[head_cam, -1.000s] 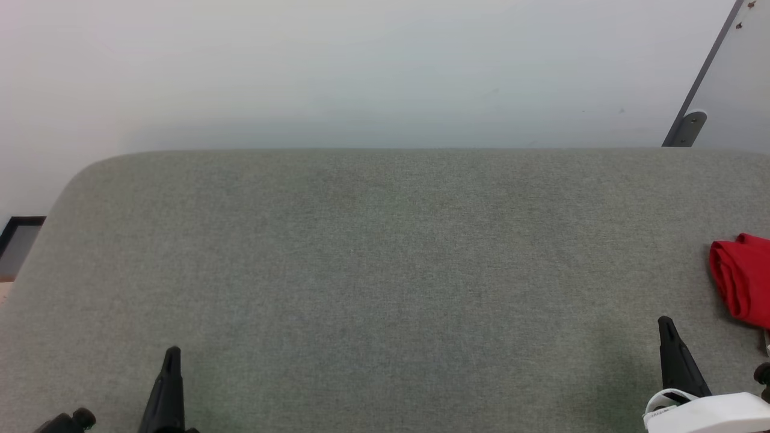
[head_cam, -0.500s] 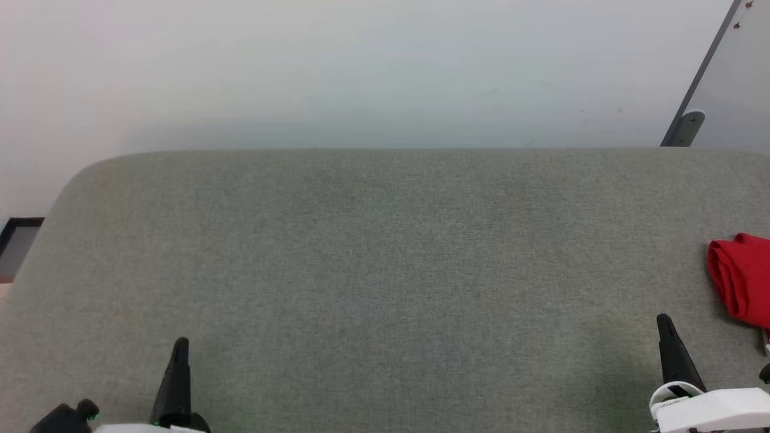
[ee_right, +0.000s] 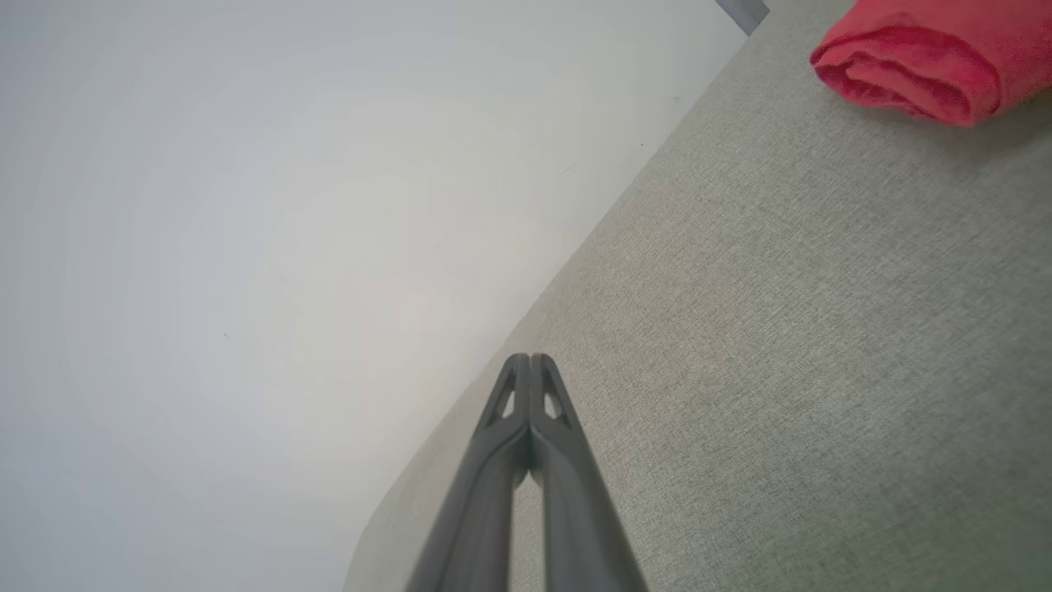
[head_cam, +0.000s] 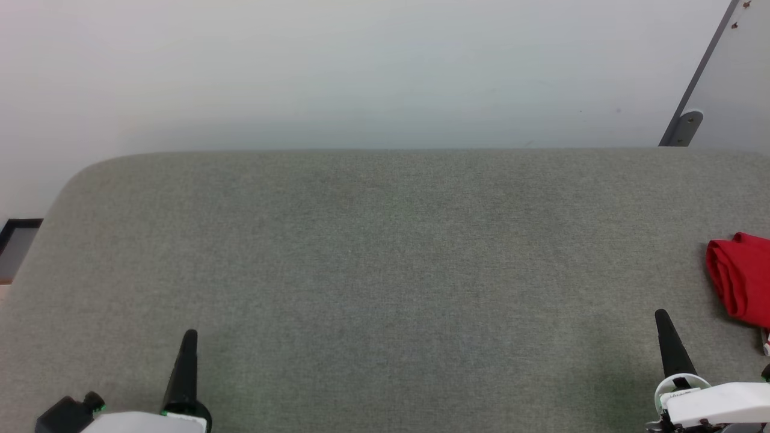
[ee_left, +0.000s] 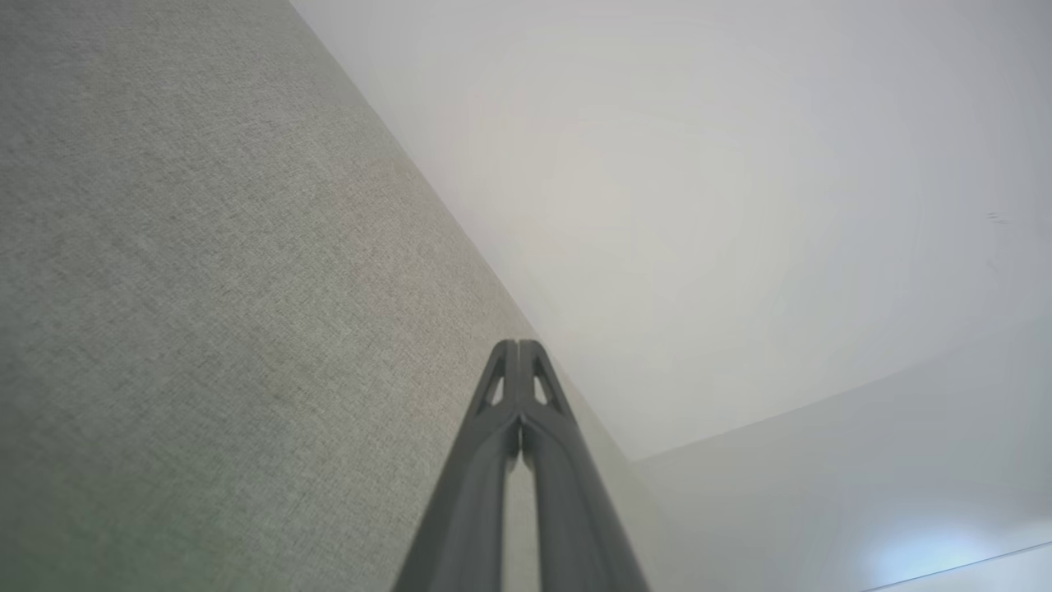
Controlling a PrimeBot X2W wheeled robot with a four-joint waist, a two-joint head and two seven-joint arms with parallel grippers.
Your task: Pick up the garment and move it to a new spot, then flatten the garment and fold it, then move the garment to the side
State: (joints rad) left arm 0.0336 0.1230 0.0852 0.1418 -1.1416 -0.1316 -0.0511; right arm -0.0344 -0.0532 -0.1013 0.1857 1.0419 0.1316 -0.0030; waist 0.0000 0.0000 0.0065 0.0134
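Red cloth caught the eye first: the garment [head_cam: 739, 278], a soft red cotton bundle folded over on itself into thick rounded layers, lay at the far right of the broad grey-green woven-fabric surface [head_cam: 385, 252], partly cut off by the edge of the head view. Nothing was touching it. From the right wrist view its rolled end faced the camera, resting flat on the fabric up in the corner.

Nearest to it was the right gripper [head_cam: 662, 315], low on the right, its two long dark fingers pressed tight together into a single point with nothing between them. It sat near the garment but clearly apart from it, with bare fabric between the two. Its white wrist housing showed at the bottom edge.

Well away on the opposite side, the left gripper [head_cam: 190, 334] rose from the lower left, likewise clenched to a closed tip and empty, over bare fabric.

Behind the surface's rounded far edge stood a plain white wall [head_cam: 361, 72]. A slanted grey panel [head_cam: 737, 72] with a small metal bracket [head_cam: 686, 127] leaned in at the upper right, and a dark-framed object [head_cam: 18, 237] peeked in at the left edge; I could not tell what it was.
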